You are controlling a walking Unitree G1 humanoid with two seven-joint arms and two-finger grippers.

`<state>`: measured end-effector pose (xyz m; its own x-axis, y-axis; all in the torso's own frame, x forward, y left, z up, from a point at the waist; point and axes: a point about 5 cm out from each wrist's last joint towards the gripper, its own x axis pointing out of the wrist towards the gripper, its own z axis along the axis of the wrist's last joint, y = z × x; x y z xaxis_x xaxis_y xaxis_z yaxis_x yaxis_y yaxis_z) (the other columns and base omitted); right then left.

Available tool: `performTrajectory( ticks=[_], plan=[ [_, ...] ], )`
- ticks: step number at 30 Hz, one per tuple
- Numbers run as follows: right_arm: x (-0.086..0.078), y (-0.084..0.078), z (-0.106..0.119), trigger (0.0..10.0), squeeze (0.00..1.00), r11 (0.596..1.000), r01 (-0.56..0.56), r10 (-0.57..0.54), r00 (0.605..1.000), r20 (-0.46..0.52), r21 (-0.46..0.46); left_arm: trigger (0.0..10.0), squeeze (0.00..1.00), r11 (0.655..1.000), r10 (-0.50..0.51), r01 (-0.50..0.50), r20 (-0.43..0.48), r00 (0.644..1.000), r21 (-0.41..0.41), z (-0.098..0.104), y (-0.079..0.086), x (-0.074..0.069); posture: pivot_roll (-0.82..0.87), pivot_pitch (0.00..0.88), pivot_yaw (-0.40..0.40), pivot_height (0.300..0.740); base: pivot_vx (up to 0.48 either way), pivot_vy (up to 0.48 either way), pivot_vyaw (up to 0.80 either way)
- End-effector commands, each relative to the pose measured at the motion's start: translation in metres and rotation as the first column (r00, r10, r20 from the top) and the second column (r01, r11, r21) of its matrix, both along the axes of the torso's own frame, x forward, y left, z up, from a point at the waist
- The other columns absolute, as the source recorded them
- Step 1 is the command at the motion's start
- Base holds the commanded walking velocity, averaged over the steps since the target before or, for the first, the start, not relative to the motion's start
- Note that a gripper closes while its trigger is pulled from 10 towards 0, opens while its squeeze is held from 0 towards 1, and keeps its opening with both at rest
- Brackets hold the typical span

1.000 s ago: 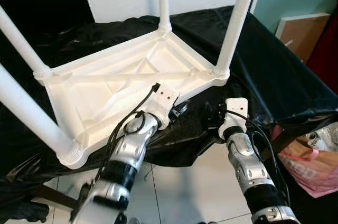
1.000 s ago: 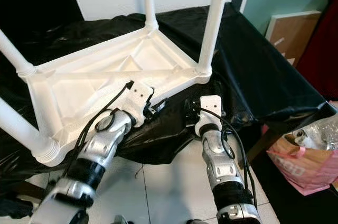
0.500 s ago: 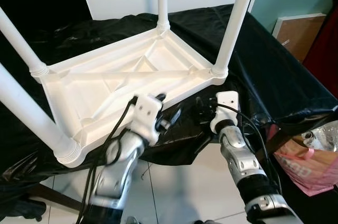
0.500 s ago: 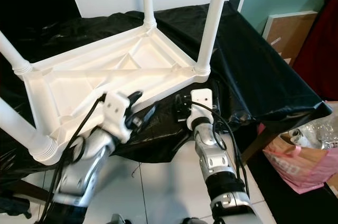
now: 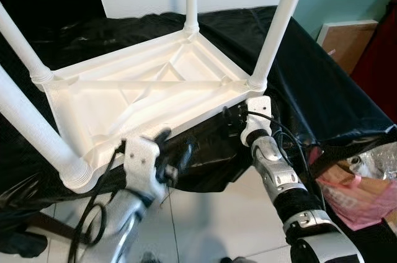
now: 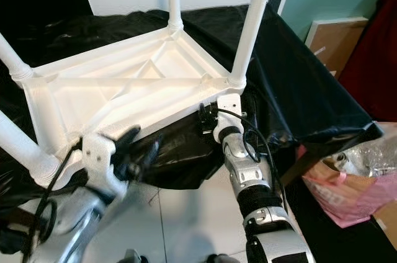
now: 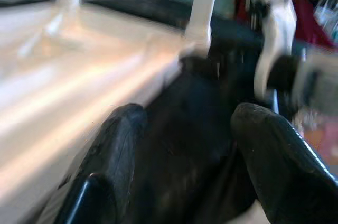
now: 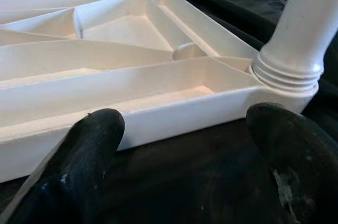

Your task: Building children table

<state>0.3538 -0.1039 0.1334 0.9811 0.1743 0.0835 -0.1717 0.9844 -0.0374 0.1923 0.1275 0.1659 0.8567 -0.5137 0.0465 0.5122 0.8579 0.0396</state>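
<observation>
Nearest you, the left gripper (image 5: 177, 154) is motion-blurred over the black cloth (image 5: 322, 89), fingers spread on nothing; its wrist view is smeared. The right gripper (image 6: 205, 118) sits just beside the near right corner of the upturned white table (image 5: 149, 92), fingers spread wide, tips part hidden. Beyond, all four table legs (image 5: 276, 24) run out of frame

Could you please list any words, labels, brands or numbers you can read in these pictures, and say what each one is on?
None can be read.
Pink bag: faint pale marks that may be print, too blurred to read.
White table, black sheet, left gripper and right gripper: no text seen.
</observation>
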Motion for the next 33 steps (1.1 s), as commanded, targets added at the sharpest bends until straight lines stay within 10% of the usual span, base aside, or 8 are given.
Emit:
performTrajectory(
  ticks=[1,7,15,28,33],
  plan=[
    [0.001,0.001,-0.002,10.0,0.0,1.0,-0.007,0.007,1.0,-0.007,0.008,10.0,0.0,0.991,-0.129,0.13,-0.032,0.991,0.041,0.002,0.002,-0.014,0.17,0.082,-0.083,0.74,0.0,0.0,0.0],
    [0.005,0.004,0.0,10.0,0.0,1.0,-0.023,0.023,1.0,-0.006,0.01,10.0,0.0,0.97,-0.159,0.204,-0.292,0.943,0.129,-0.01,0.051,-0.046,0.19,0.075,-0.091,0.74,0.0,0.0,0.0],
    [0.008,0.007,0.001,10.0,0.0,0.999,-0.029,0.029,1.0,-0.001,0.016,10.0,0.0,0.937,-0.053,0.177,-0.38,0.924,0.302,-0.004,0.099,-0.057,0.19,0.063,-0.08,0.74,0.0,0.0,0.0],
    [0.005,0.007,-0.005,10.0,0.0,0.999,-0.02,0.02,1.0,-0.004,0.025,10.0,0.0,0.882,0.212,-0.059,-0.283,0.935,0.468,0.036,0.178,-0.042,0.18,0.07,-0.069,0.74,0.0,0.0,0.0],
    [0.0,0.012,-0.011,10.0,0.0,0.999,-0.027,0.027,1.0,-0.01,0.031,10.0,0.0,0.846,0.364,-0.307,-0.05,0.93,0.436,0.05,0.202,0.003,0.16,0.074,-0.063,0.74,0.0,0.0,0.0]
  ],
)
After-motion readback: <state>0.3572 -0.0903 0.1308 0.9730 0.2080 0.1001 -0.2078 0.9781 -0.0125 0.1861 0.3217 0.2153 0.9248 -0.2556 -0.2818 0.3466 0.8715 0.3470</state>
